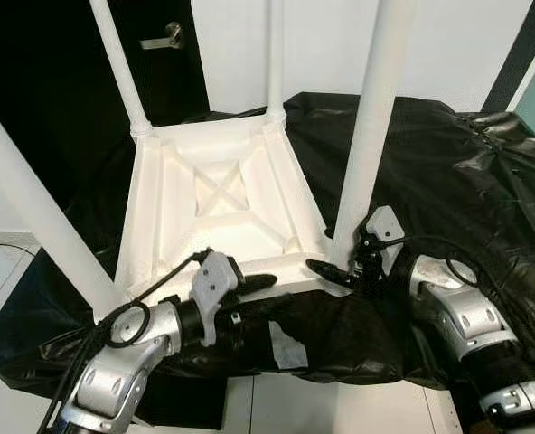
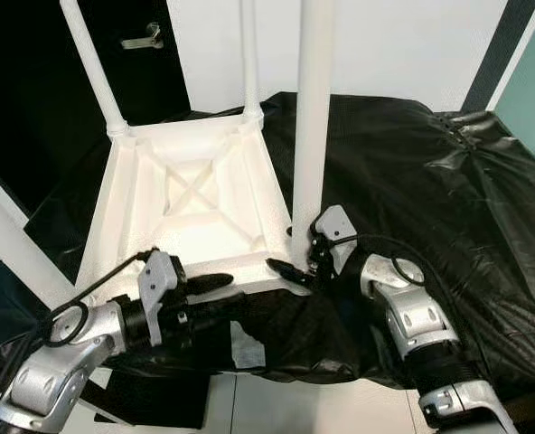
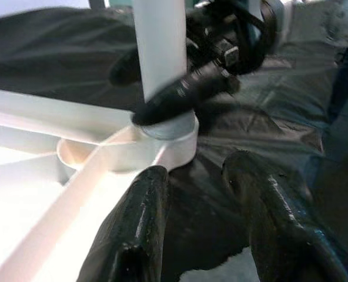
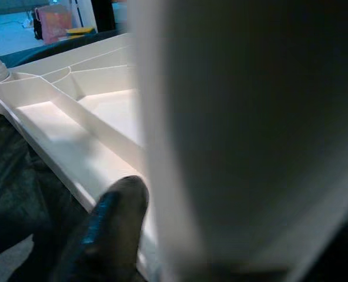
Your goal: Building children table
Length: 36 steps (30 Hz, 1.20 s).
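four white legs are standing up from the upturned children's table point(image 1: 215, 212), lying on a black-draped surface point(image 1: 448, 172). right gripper point(image 1: 344, 271) is pinching the near-right leg point(image 1: 373, 117) at its socket, probably seating it; left gripper point(image 3: 203, 194), fingers spread, is hovering by the near edge.

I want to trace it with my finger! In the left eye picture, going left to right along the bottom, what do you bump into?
left gripper → near-right table leg, where it stands in its corner socket → right gripper → black plastic sheet
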Available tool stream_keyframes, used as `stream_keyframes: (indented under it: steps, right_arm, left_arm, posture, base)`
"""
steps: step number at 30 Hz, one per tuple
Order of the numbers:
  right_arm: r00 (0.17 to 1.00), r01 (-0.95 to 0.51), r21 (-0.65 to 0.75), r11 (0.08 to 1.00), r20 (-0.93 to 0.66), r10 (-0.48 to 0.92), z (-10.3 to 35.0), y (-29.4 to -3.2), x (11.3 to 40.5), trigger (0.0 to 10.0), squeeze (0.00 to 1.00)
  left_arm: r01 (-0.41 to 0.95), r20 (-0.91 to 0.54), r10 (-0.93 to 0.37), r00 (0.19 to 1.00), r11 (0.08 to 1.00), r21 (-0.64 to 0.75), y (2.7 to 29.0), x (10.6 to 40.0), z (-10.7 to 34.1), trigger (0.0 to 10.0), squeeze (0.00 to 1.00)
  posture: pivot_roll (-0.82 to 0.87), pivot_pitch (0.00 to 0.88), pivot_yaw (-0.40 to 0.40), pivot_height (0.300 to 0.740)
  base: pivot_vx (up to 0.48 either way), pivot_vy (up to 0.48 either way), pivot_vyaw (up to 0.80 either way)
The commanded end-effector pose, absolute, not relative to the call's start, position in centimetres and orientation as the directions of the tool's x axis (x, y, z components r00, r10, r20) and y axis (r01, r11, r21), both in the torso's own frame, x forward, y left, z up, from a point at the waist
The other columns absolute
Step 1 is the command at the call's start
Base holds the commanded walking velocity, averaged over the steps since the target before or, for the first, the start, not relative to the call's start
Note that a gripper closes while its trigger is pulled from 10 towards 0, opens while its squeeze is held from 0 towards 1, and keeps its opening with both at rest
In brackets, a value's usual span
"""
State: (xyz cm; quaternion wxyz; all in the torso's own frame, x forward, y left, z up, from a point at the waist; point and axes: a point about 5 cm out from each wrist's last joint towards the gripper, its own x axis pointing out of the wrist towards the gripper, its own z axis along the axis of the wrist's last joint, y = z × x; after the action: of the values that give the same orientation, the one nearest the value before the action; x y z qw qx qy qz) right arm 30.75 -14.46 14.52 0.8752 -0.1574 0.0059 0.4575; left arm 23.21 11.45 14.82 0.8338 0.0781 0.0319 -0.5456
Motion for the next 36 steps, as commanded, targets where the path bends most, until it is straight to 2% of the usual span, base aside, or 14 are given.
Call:
stream_keyframes:
  steps: [1, 4, 5, 6, 9, 12, 14, 18, 21, 24, 27, 32, 33, 36]
  right_arm:
    - [0.534, -0.838, -0.252, 0.484, -0.194, 0.823, 13.8, -13.7, 30.5, 0.0, 0.00]
    - [0.559, -0.825, -0.242, 0.511, -0.215, 0.801, 13.1, -14.1, 30.4, 0.0, 0.00]
    - [0.608, -0.792, -0.246, 0.558, -0.233, 0.759, 12.5, -14.5, 30.4, 0.0, 0.00]
    - [0.608, -0.792, -0.246, 0.558, -0.233, 0.759, 12.5, -14.5, 30.4, 0.0, 0.00]
    - [0.770, -0.638, -0.252, 0.728, -0.224, 0.598, 11.3, -15.2, 30.5, 0.0, 0.00]
    - [0.794, -0.608, -0.240, 0.757, -0.217, 0.568, 11.1, -15.1, 30.4, 0.0, 0.00]
    - [0.870, -0.487, -0.199, 0.850, -0.202, 0.451, 10.6, -14.8, 30.3, 0.0, 0.00]
    - [0.900, -0.422, -0.183, 0.888, -0.202, 0.386, 10.1, -14.5, 30.1, 0.0, 0.00]
    - [0.965, -0.217, -0.166, 0.962, -0.186, 0.185, 9.2, -13.4, 29.5, 0.0, 0.00]
    - [0.972, -0.174, -0.151, 0.973, -0.184, 0.145, 9.1, -13.0, 29.4, 0.0, 0.00]
    - [0.986, -0.039, -0.120, 0.992, -0.165, 0.018, 9.1, -12.5, 29.2, 0.0, 0.00]
    - [0.987, -0.025, -0.067, 0.997, -0.157, 0.015, 9.3, -11.1, 28.8, 0.0, 0.00]
    - [0.988, -0.048, -0.041, 0.998, -0.148, 0.042, 9.5, -10.6, 28.8, 10.0, 0.00]
    - [0.991, -0.065, -0.035, 0.997, -0.122, 0.060, 9.9, -10.7, 28.8, 10.0, 0.00]
  left_arm:
    - [0.934, -0.156, -0.922, 0.355, 0.344, 0.092, 11.3, 22.8, 14.9, 10.0, 0.00]
    - [0.934, -0.159, -0.921, 0.356, 0.346, 0.090, 11.3, 22.7, 14.8, 10.0, 0.00]
    - [0.934, -0.162, -0.920, 0.357, 0.347, 0.089, 11.3, 22.7, 14.7, 10.0, 0.00]
    - [0.934, -0.162, -0.920, 0.357, 0.347, 0.089, 11.3, 22.7, 14.7, 10.0, 0.00]
    - [0.937, -0.166, -0.923, 0.348, 0.337, 0.088, 11.2, 22.8, 14.7, 10.0, 0.00]
    - [0.939, -0.166, -0.924, 0.344, 0.333, 0.087, 11.1, 22.8, 14.7, 10.0, 0.00]
    - [0.942, -0.165, -0.928, 0.334, 0.323, 0.085, 10.9, 22.9, 14.6, 10.0, 0.00]
    - [0.944, -0.165, -0.930, 0.329, 0.319, 0.085, 10.8, 22.9, 14.6, 10.0, 0.00]
    - [0.946, -0.162, -0.933, 0.323, 0.313, 0.083, 10.4, 22.9, 14.6, 10.0, 0.00]
    - [0.947, -0.161, -0.933, 0.321, 0.311, 0.081, 10.4, 22.9, 14.6, 10.0, 0.00]
    - [0.948, -0.159, -0.934, 0.319, 0.310, 0.079, 10.2, 22.8, 14.6, 10.0, 0.00]
    - [0.947, -0.158, -0.934, 0.320, 0.311, 0.078, 10.2, 22.7, 14.6, 10.0, 0.00]
    - [0.947, -0.159, -0.933, 0.322, 0.313, 0.078, 10.3, 22.6, 14.6, 10.0, 0.00]
    - [0.946, -0.161, -0.932, 0.324, 0.315, 0.080, 10.3, 22.6, 14.7, 10.0, 0.00]
  posture:
    - [-0.01, 0.000, 0.011, 0.740]
    - [-0.02, 0.000, 0.011, 0.740]
    - [-0.02, 0.000, 0.014, 0.740]
    - [-0.02, 0.000, 0.014, 0.740]
    - [-0.04, 0.000, 0.021, 0.740]
    - [-0.05, 0.000, 0.025, 0.740]
    - [-0.06, 0.000, 0.025, 0.740]
    - [-0.07, 0.000, 0.025, 0.740]
    - [-0.07, 0.000, 0.020, 0.740]
    - [-0.07, 0.000, 0.020, 0.740]
    - [-0.06, 0.000, 0.015, 0.740]
    - [-0.06, 0.000, 0.015, 0.740]
    - [-0.06, 0.000, 0.012, 0.740]
    - [-0.05, 0.000, 0.009, 0.740]
  base:
    - [0.000, 0.000, 0.00]
    - [0.000, 0.000, 0.00]
    - [0.000, 0.000, 0.00]
    - [0.000, 0.000, 0.00]
    - [0.000, 0.000, 0.00]
    - [0.000, 0.000, 0.00]
    - [0.000, 0.000, 0.00]
    - [0.000, 0.000, 0.00]
    - [0.000, 0.000, 0.00]
    - [0.000, 0.000, 0.00]
    - [0.000, 0.000, 0.00]
    - [0.000, 0.000, 0.00]
    - [0.000, 0.000, 0.00]
    - [0.000, 0.000, 0.00]
